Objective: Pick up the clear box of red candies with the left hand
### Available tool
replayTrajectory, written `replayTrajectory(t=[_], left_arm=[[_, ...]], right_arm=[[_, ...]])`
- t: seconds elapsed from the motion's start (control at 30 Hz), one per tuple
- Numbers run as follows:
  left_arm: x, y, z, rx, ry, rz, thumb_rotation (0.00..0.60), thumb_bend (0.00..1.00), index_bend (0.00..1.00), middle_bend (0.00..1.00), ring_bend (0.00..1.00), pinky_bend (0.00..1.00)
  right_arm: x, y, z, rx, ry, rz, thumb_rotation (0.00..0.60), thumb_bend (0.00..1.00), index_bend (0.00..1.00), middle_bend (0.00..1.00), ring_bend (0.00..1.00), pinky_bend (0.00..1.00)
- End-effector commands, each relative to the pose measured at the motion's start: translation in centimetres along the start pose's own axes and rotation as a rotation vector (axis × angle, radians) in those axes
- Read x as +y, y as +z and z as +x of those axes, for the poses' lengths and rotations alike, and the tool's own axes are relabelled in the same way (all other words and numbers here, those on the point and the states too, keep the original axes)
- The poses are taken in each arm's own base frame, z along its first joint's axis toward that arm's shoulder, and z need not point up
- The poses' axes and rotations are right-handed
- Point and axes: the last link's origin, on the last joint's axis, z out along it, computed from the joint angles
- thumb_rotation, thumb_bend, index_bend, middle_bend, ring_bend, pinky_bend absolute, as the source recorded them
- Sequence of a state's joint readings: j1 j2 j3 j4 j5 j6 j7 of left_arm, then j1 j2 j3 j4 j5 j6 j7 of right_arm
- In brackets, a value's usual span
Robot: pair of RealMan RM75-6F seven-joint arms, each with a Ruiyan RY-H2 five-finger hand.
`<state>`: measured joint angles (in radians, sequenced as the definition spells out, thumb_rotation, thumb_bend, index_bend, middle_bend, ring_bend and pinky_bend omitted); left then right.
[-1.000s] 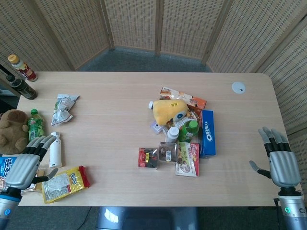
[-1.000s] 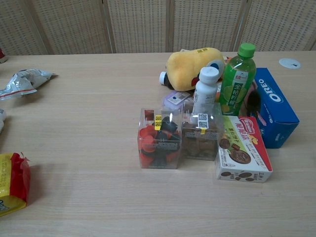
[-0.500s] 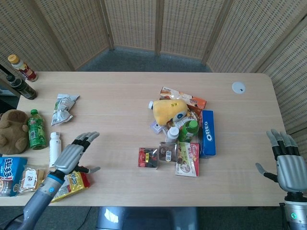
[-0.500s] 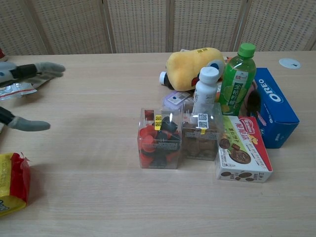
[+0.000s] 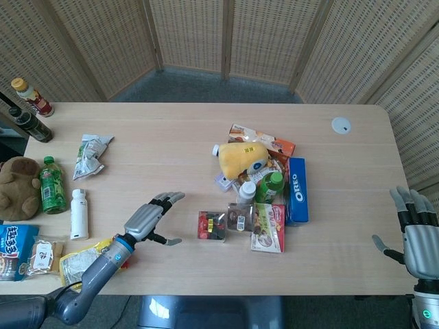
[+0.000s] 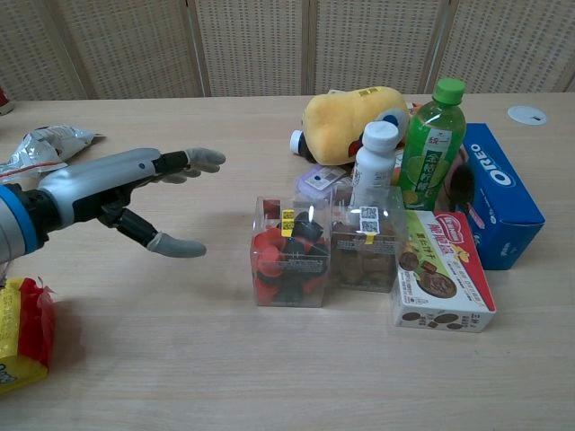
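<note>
The clear box of red candies stands at the near edge of the pile, touching a clear box of brown cookies on its right. My left hand hovers open a short way left of the candy box, fingers stretched toward it and thumb spread below, not touching it. My right hand is open at the table's far right edge, holding nothing; it does not show in the chest view.
Behind the candy box lie a yellow plush toy, a white bottle, a green bottle, an Oreo box and a biscuit carton. A yellow-red snack bag, a crumpled foil bag and bottles sit left.
My left hand has swept from the left table edge rightward across the table to just left of the candy box. My right hand has drifted slightly higher and further right.
</note>
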<state>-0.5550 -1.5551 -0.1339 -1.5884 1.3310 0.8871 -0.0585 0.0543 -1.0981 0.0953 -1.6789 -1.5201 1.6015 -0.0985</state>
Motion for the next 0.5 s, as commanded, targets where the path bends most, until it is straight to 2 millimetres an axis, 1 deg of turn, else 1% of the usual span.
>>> replayTrajectory(t=[0.03, 0.27, 0.5], left_arm=[[0.5, 1.0, -1.0, -0.025, -0.026, -0.021, 0.457, 0.0, 0.0, 0.0, 0.0, 0.0], [1.4, 2.0, -2.6, -0.071, -0.048, -0.054, 0.421, 0.0, 0.0, 0.0, 0.0, 0.0], [1.7, 2.8, -3.7, -0.065, -0.036, -0.062, 0.417, 0.0, 0.0, 0.0, 0.0, 0.0]], right_arm=[[0.1, 0.0, 0.1, 0.0, -0.002, -0.003, 0.586, 0.2, 0.0, 0.01, 0.0, 0.0], [0.3, -0.2, 0.4, 0.007, -0.006, -0.011, 0.585, 0.2, 0.0, 0.01, 0.0, 0.0], [0.7, -0.6, 0.6, 0.011, -0.005, -0.023, 0.588, 0.2, 0.0, 0.01, 0.0, 0.0]])
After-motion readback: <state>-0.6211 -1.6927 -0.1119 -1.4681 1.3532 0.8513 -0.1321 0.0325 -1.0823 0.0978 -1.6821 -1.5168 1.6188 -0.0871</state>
